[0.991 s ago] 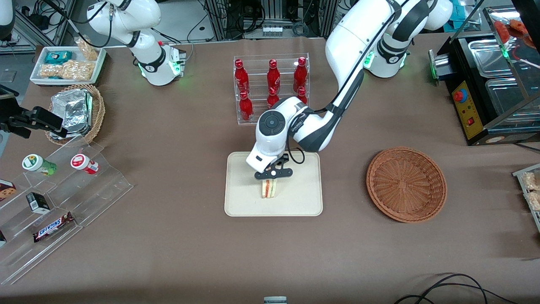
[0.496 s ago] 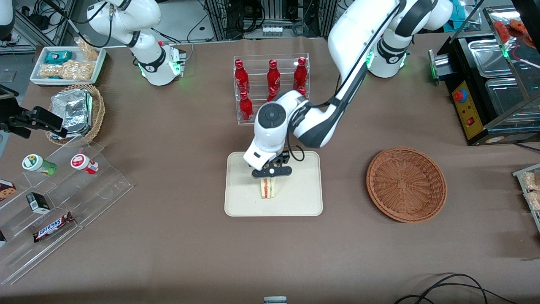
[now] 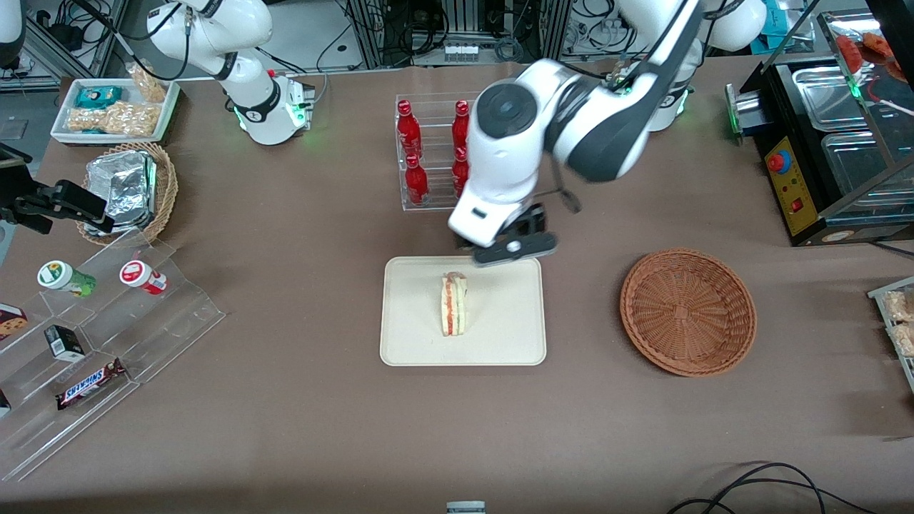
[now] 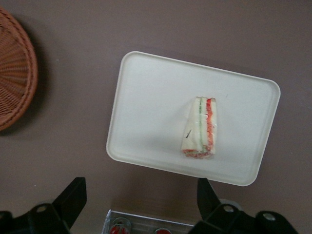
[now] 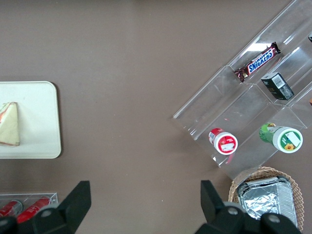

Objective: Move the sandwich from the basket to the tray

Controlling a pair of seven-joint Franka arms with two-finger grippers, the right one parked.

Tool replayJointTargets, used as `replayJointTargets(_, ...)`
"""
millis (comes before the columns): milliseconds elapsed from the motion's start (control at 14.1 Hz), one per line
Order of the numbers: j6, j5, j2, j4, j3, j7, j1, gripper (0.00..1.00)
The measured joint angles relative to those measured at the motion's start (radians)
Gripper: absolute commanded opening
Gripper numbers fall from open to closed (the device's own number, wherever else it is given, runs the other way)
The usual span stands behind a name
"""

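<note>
The sandwich point(image 3: 454, 305) stands on its edge on the cream tray point(image 3: 500, 335), its red and green filling facing up. It also shows in the left wrist view point(image 4: 201, 128) on the tray point(image 4: 146, 112), and in the right wrist view point(image 5: 9, 124). My left gripper point(image 3: 515, 248) is open and empty, raised above the tray's edge that lies farthest from the front camera, clear of the sandwich. The reddish-brown basket point(image 3: 687, 310) is empty and lies toward the working arm's end of the table; part of it shows in the left wrist view point(image 4: 14, 83).
A clear rack of red bottles point(image 3: 428, 153) stands farther from the front camera than the tray, partly hidden by my arm. A clear stepped stand with snacks point(image 3: 93, 343), a tan basket of foil packs point(image 3: 128, 189) and a white snack tray point(image 3: 118, 111) lie toward the parked arm's end.
My left gripper has let go of the sandwich and risen away from it, moving off toward the working arm's end of the table. The sandwich stays standing on the tray.
</note>
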Motion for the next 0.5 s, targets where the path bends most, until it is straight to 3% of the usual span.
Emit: replayJointTargets(496, -0.088, 0.001, -0.082, -0.106, 0.024, 0.042, 0.147, 1.0)
